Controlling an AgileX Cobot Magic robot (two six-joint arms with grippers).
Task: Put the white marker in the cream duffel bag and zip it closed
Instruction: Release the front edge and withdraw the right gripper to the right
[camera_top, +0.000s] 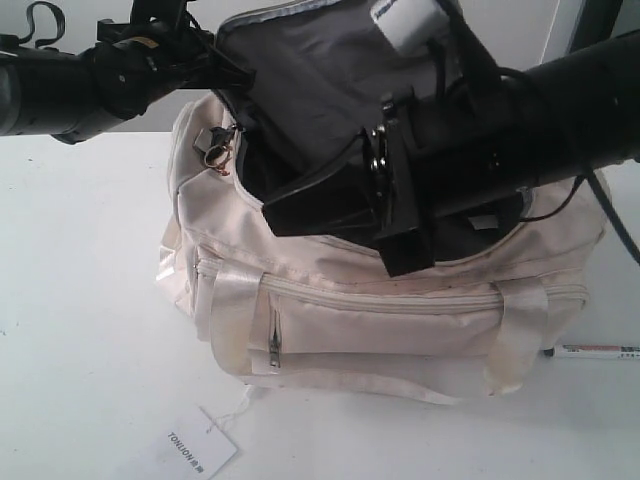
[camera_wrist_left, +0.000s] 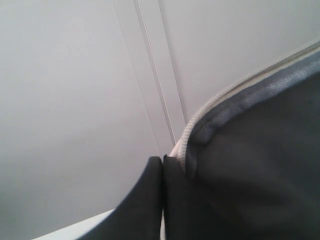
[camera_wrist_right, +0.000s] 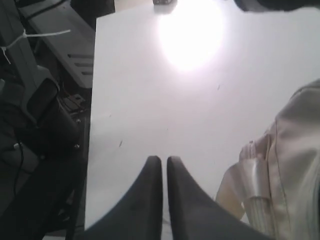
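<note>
At the far left, the left gripper (camera_top: 238, 72) is pinching the raised flap edge of the cream duffel bag (camera_top: 400, 330), holding its mouth open. The right gripper (camera_top: 275, 206) is hanging over the opening, fingers pressed together on nothing, which only the right wrist view is making plain. The white marker (camera_top: 598, 351) is lying on the table (camera_top: 90, 300) at the near right, just beside the bag's end, and only the exterior view is catching it. It is looking light, stiff and smooth, likely to roll. A grip across mid-barrel should suit.
</note>
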